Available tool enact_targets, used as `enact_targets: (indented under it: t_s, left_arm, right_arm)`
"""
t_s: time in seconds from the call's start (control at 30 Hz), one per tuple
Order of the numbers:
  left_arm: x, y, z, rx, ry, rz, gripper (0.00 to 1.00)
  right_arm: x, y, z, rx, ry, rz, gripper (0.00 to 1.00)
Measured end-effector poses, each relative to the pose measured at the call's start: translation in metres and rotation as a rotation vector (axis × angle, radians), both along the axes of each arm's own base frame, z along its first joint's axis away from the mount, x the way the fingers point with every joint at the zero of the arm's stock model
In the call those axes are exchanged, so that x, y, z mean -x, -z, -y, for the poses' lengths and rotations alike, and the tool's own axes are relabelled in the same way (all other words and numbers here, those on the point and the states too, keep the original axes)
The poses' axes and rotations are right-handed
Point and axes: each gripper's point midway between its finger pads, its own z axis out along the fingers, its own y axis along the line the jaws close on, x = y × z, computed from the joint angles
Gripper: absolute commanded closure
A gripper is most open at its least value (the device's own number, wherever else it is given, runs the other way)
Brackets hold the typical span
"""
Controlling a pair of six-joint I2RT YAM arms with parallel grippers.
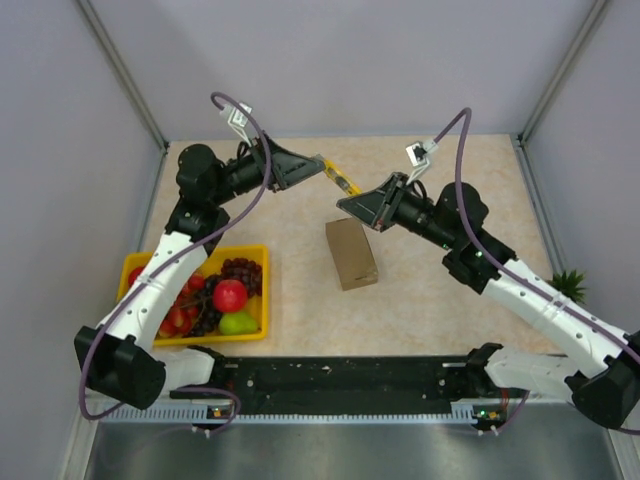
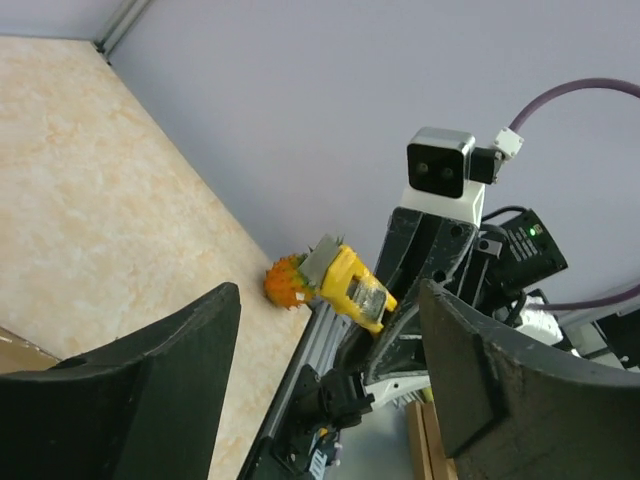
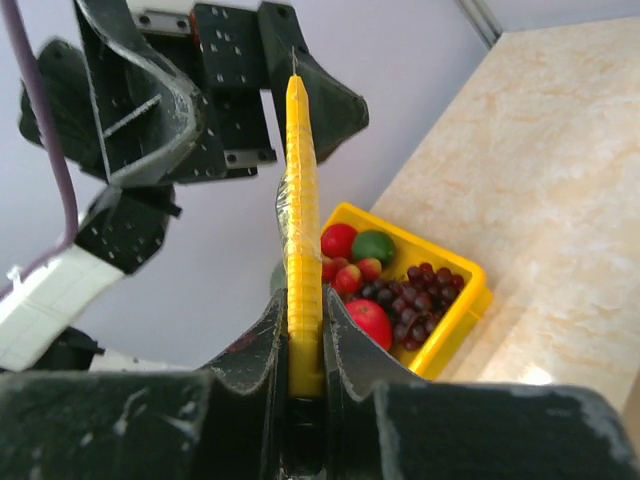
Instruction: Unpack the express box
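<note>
The express box [image 1: 351,253], small, brown and with its lid down, lies on the table's middle, below both grippers. My right gripper [image 1: 358,203] is shut on a yellow utility knife [image 1: 342,180] and holds it in the air, pointing up-left. In the right wrist view the knife [image 3: 300,190] stands up between my shut fingers, and the gripper [image 3: 303,312] grips its lower end. My left gripper [image 1: 316,166] is open at the knife's far end. In the left wrist view the knife [image 2: 352,287] shows just beyond that open gripper [image 2: 330,385]. A brown sliver of the box [image 2: 15,352] shows at lower left.
A yellow fruit tray [image 1: 265,292] with grapes, apples and a pear stands at the near left; it also shows in the right wrist view [image 3: 470,292]. A small green plant [image 1: 570,286] sits at the table's right edge. Grey walls close three sides.
</note>
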Motion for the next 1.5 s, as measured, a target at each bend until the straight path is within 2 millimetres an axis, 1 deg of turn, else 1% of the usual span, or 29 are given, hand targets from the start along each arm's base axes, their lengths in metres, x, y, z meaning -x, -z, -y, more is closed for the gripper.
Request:
enact_targets:
  t_s: [0.1,0.17,0.23,0.3,0.4,0.43,0.53,0.57,0.6,0.67,0.7,0.73,0.77,0.87,0.9,0.97,1.07,1.1,1.13,1.2,1.23,1.37,1.4,1.43,1.5]
  left_arm:
    - [-0.004,0.0,-0.003,-0.068,0.008,0.034,0.18]
    - [-0.005,0.0,-0.006,-0.106,0.011,0.059,0.17]
    - [-0.002,-0.001,-0.007,-0.132,0.03,0.087,0.16]
    - [0.004,0.001,-0.006,-0.143,0.071,0.101,0.17]
    - [0.011,0.007,-0.002,-0.154,0.139,0.101,0.23]
    - [0.012,0.009,-0.001,-0.156,0.152,0.102,0.3]
    - [0.018,0.01,-0.001,-0.161,0.185,0.115,0.43]
    - [0.019,0.011,-0.001,-0.163,0.193,0.121,0.51]
    - [0.022,0.013,0.0,-0.165,0.204,0.124,0.55]
    - [0.026,0.016,0.0,-0.167,0.227,0.129,0.63]
    - [0.028,0.018,0.0,-0.168,0.24,0.132,0.64]
    - [0.03,0.02,0.0,-0.169,0.249,0.13,0.64]
    - [0.031,0.021,0.0,-0.17,0.259,0.13,0.58]
    - [0.035,0.026,0.0,-0.174,0.278,0.127,0.51]
    - [0.035,0.027,0.0,-0.177,0.281,0.129,0.47]
    - [0.037,0.029,0.0,-0.184,0.288,0.135,0.46]
    - [0.039,0.032,-0.001,-0.193,0.295,0.129,0.6]
    - [0.04,0.031,-0.001,-0.195,0.298,0.134,0.63]
    - [0.041,0.031,-0.001,-0.197,0.298,0.139,0.74]
    - [0.043,0.03,-0.002,-0.199,0.3,0.145,0.87]
    - [0.045,0.03,-0.002,-0.2,0.306,0.152,1.0]
    - [0.053,0.025,-0.003,-0.199,0.328,0.181,1.0]
    - [0.055,0.025,-0.004,-0.199,0.33,0.183,1.0]
    - [0.055,0.024,-0.004,-0.199,0.331,0.184,1.0]
    - [0.055,0.024,-0.004,-0.197,0.331,0.18,1.0]
  right_arm:
    - [-0.004,0.005,0.009,0.052,-0.021,0.007,1.0]
    - [-0.001,0.004,0.013,0.078,-0.061,0.019,1.0]
    - [0.005,0.001,0.014,0.097,-0.114,0.032,1.0]
    - [0.016,-0.004,0.013,0.104,-0.18,0.05,1.0]
    - [0.03,-0.005,0.011,0.111,-0.256,0.053,1.0]
    - [0.032,-0.003,0.01,0.115,-0.271,0.046,1.0]
    - [0.035,0.004,0.007,0.126,-0.313,0.027,1.0]
    - [0.036,0.007,0.006,0.131,-0.328,0.018,1.0]
    - [0.037,0.009,0.005,0.134,-0.34,0.01,1.0]
    - [0.038,0.015,0.003,0.143,-0.357,-0.008,1.0]
    - [0.038,0.018,0.003,0.148,-0.364,-0.019,1.0]
    - [0.037,0.02,0.002,0.151,-0.368,-0.027,1.0]
    - [0.038,0.022,0.002,0.155,-0.372,-0.034,1.0]
    - [0.039,0.024,0.001,0.158,-0.382,-0.042,1.0]
    - [0.039,0.024,0.001,0.158,-0.387,-0.04,1.0]
    - [0.04,0.024,0.001,0.156,-0.394,-0.039,1.0]
    - [0.041,0.023,0.001,0.154,-0.398,-0.034,1.0]
    - [0.041,0.023,0.001,0.156,-0.399,-0.038,1.0]
    - [0.04,0.025,0.0,0.158,-0.399,-0.042,1.0]
    - [0.039,0.026,0.0,0.16,-0.396,-0.047,1.0]
    - [0.038,0.027,0.0,0.162,-0.396,-0.051,1.0]
    - [0.041,0.027,0.0,0.158,-0.417,-0.046,1.0]
    - [0.041,0.026,0.0,0.157,-0.42,-0.043,0.94]
    - [0.041,0.026,0.0,0.156,-0.421,-0.041,0.71]
    - [0.04,0.025,0.0,0.157,-0.413,-0.036,0.42]
